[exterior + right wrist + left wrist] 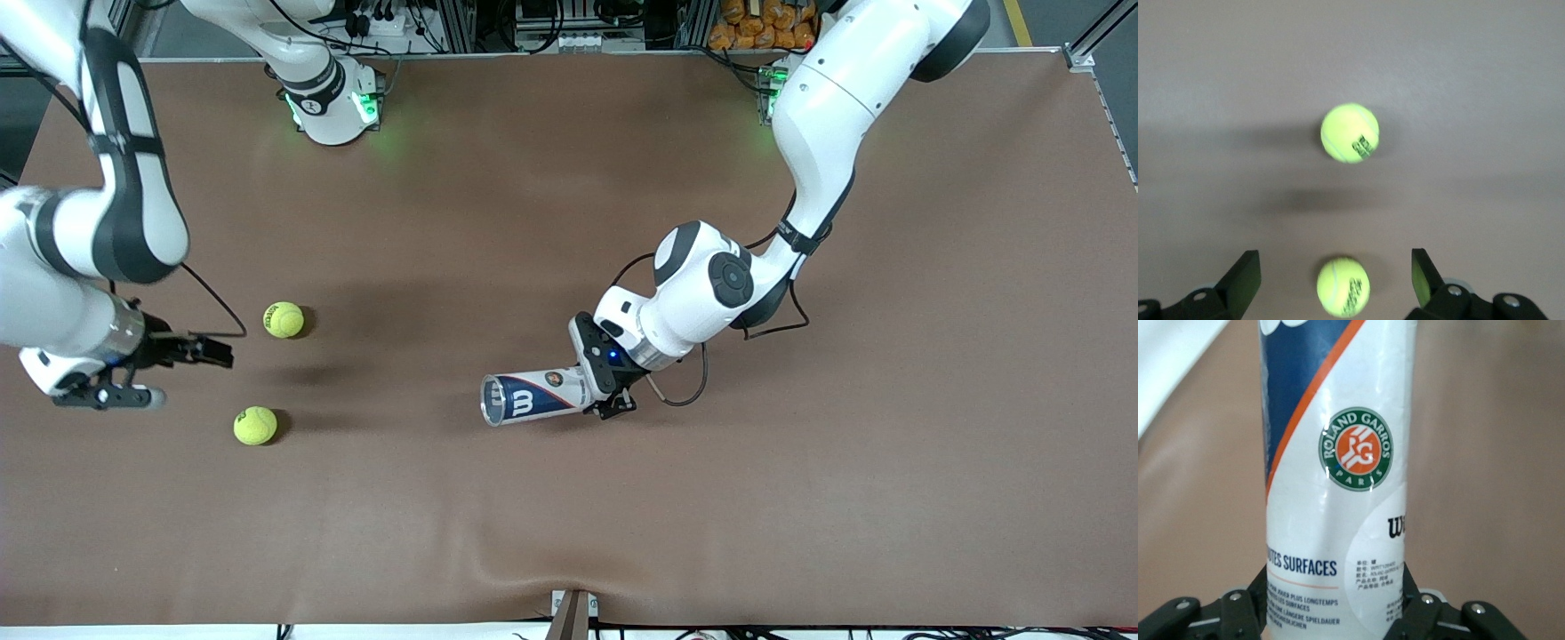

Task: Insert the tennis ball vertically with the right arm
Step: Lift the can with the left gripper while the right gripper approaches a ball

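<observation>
Right tool spread wide near two tennis balls; left tool clamped on the ball can.

Start at the right arm's end of the worktop [889, 498]: you see the right tool [182, 373] with its fingers [1245, 277] wide apart and nothing between them, well above the brown surface. Beside it lie two yellow-green tennis balls, well apart from each other: the farther ball [284, 319] and the nearer ball [255, 425], which sits lower in your front view; in the right wrist view one ball [1343, 287] lies between the spread fingertips and the other [1349, 133] past it. Move on toward the middle and you find the tennis ball can [532, 398], white and blue, held sideways in the air with its open mouth facing the balls. The left tool [609, 384] is closed tight on the can's other end, its fingers [1245, 607] pressed against both sides of the label.
</observation>
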{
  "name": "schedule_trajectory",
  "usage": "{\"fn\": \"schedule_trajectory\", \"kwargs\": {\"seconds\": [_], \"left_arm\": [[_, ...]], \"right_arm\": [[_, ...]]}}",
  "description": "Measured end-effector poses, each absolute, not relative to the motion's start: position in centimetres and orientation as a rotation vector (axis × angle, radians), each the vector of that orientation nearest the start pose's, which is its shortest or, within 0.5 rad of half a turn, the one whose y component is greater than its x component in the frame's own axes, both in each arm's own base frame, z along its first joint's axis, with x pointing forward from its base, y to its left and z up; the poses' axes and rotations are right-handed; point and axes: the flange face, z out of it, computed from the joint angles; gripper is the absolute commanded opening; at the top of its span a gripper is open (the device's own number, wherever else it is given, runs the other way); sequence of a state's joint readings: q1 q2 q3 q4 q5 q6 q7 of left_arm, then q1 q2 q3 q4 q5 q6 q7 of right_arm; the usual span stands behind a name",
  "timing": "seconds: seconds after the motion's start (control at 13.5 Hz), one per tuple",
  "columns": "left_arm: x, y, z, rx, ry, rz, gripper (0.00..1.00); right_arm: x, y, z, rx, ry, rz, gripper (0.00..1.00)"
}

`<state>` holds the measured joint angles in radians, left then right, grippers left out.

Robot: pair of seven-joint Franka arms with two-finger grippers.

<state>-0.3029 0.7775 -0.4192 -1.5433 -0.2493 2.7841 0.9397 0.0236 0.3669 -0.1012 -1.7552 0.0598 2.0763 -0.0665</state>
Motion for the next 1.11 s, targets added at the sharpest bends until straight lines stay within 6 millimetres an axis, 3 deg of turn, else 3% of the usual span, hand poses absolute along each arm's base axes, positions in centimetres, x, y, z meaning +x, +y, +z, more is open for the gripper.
{"fn": "schedule_trajectory", "kwargs": {"seconds": [0.3,0.67,1.11], "left_arm": [[59.8,-43.6,27.2,-2.775,1.959,-1.054,0.70],[61.7,-40.4,27.6,-2.753,2.008,-1.151,0.71],[62.3,-38.1,25.7,-2.829,2.104,-1.312,0.70]], "right_arm": [[65.6,-3.7,30.7,-3.122,0.057,0.062,1.00],[66.5,-3.9,23.4,-3.139,0.059,0.056,1.00],[69.2,-4.2,22.1,-3.151,0.055,-0.006,1.00]]}}
